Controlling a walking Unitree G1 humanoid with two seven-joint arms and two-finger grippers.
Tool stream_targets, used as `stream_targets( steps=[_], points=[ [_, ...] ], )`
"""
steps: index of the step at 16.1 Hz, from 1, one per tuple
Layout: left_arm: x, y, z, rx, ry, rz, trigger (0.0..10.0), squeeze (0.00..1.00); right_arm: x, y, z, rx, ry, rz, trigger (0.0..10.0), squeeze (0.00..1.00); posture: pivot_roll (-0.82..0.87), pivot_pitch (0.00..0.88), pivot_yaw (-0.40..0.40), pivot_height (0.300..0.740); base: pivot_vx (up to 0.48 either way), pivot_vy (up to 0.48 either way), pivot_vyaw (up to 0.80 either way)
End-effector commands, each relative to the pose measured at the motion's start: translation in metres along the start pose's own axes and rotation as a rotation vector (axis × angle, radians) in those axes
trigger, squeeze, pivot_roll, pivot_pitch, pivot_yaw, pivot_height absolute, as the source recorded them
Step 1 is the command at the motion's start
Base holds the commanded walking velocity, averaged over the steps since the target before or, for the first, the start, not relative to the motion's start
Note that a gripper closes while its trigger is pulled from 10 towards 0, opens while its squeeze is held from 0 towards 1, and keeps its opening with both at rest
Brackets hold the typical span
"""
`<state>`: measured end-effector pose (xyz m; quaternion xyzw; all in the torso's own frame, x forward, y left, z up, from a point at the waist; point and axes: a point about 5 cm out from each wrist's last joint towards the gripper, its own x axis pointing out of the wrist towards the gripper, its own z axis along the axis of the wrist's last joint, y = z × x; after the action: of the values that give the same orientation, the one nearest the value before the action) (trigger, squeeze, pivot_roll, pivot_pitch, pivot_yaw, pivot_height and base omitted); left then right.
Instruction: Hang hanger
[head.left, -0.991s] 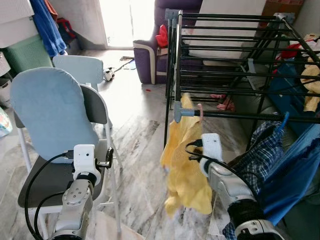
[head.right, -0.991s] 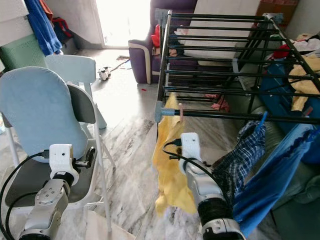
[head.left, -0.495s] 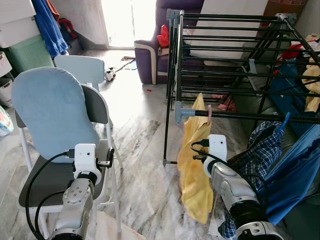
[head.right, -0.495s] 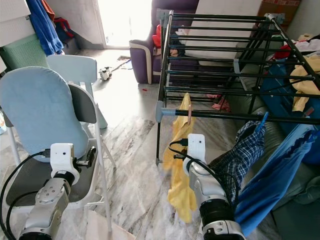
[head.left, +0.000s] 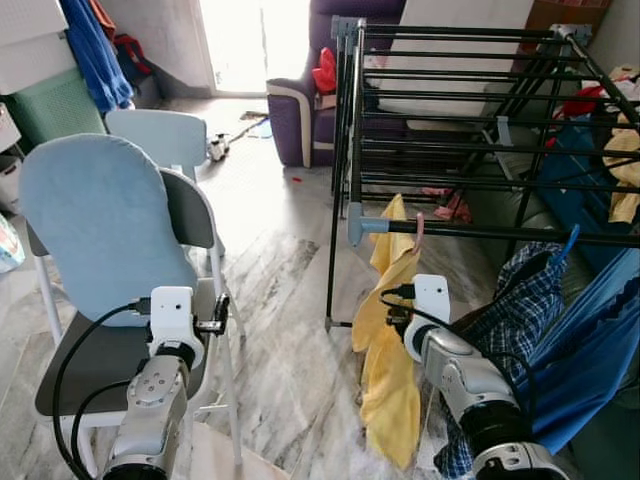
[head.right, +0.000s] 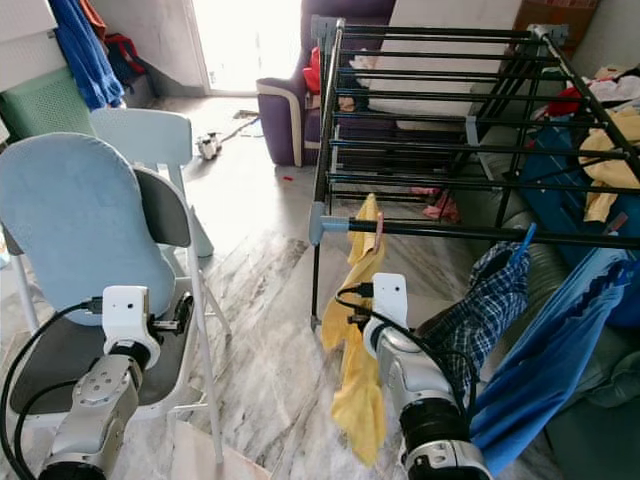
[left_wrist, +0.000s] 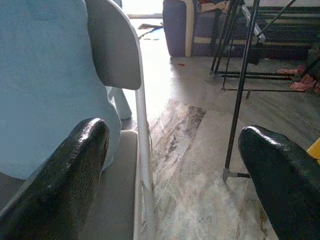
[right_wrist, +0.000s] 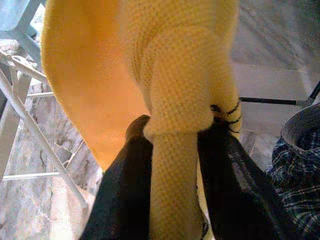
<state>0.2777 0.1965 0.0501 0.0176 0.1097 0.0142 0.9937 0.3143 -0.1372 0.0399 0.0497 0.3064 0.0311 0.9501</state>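
Yellow garment (head.left: 390, 375), lower centre, hangs with its pink hanger hook (head.left: 417, 226) over the rack bar (head.left: 520, 234); right gripper (right_wrist: 172, 165) clenched on it, release remains.

yellow garment (head.left: 392, 375): swung out to the left a second ago; now hangs nearly straight down beneath the front rail (head.left: 500, 232) of the drying rack, lower hem nearer the floor. pink hanger hook (head.left: 417, 222): sits further right along that rail. right gripper (right_wrist: 172, 150): has shifted right with it, fingers clamped on the cloth.
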Motion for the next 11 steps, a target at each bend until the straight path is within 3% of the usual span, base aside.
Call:
stream_targets(
  steps=[1, 4, 5, 7, 11],
  points=[
    [0.002, 0.000, 0.000, 0.017, 0.012, 0.003, 10.0, 0.00, 0.000, -0.002, 0.004, 0.001, -0.019, -0.005, 10.0, 1.00, -0.07, 0.000, 0.007, 0.740, 0.000, 0.000, 0.00],
    [0.002, 0.001, 0.000, 0.023, 0.013, 0.015, 10.0, 0.00, -0.005, -0.001, 0.015, -0.035, -0.115, -0.003, 10.0, 1.00, -0.07, 0.000, 0.006, 0.740, 0.000, 0.000, 0.00],
    [0.001, 0.002, 0.000, 0.021, 0.013, 0.023, 10.0, 0.00, -0.014, 0.001, 0.025, -0.091, -0.229, -0.018, 10.0, 1.00, -0.07, 0.000, 0.007, 0.740, 0.000, 0.000, 0.00],
    [0.001, 0.003, 0.001, 0.026, 0.011, 0.027, 10.0, 0.00, -0.020, 0.006, 0.031, -0.161, -0.314, -0.017, 10.0, 1.00, -0.07, 0.000, 0.008, 0.740, 0.000, 0.000, 0.00],
    [0.001, 0.002, 0.003, 0.037, -0.004, 0.024, 10.0, 0.00, -0.025, 0.003, 0.037, -0.181, -0.387, -0.039, 10.0, 1.00, -0.07, 0.000, 0.006, 0.740, 0.000, 0.000, 0.00]
  ],
)
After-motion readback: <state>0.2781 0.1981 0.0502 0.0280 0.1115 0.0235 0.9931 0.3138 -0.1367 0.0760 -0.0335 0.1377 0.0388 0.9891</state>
